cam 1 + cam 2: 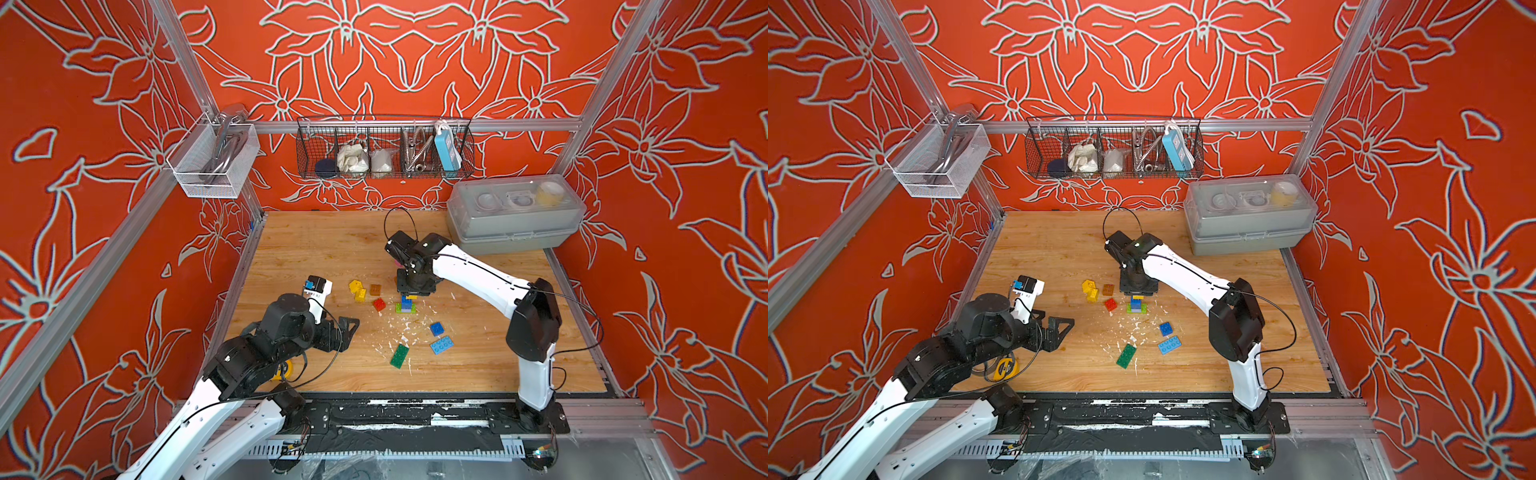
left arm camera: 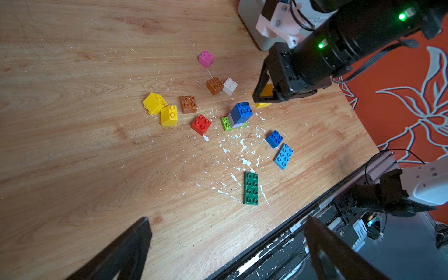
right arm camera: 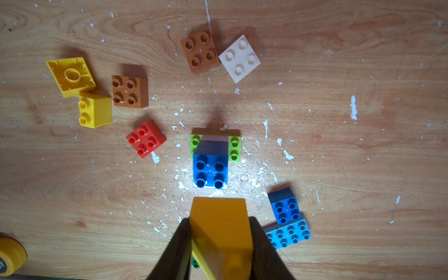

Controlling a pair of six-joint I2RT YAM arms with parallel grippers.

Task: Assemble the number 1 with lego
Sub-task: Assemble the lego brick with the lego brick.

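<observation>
The right tool (image 3: 219, 221) clenches a yellow brick (image 3: 218, 242) close by the blue-topped stack (image 3: 210, 169); the left tool (image 2: 228, 221) hangs released above the tabletop (image 2: 72, 97).

On tabletop (image 1: 316, 249): right gripper (image 1: 411, 293) pinching yellow brick (image 1: 411, 297) just above lego stack (image 1: 406, 306); left gripper (image 1: 343, 334) well apart, jaws wide.

Blue brick (image 3: 210, 171) on lilac brick (image 3: 214, 138) on lime plate (image 3: 234, 148), yellow brick (image 3: 220, 232) held aloft beside it, loose bricks (image 3: 145, 138) scattered around
</observation>
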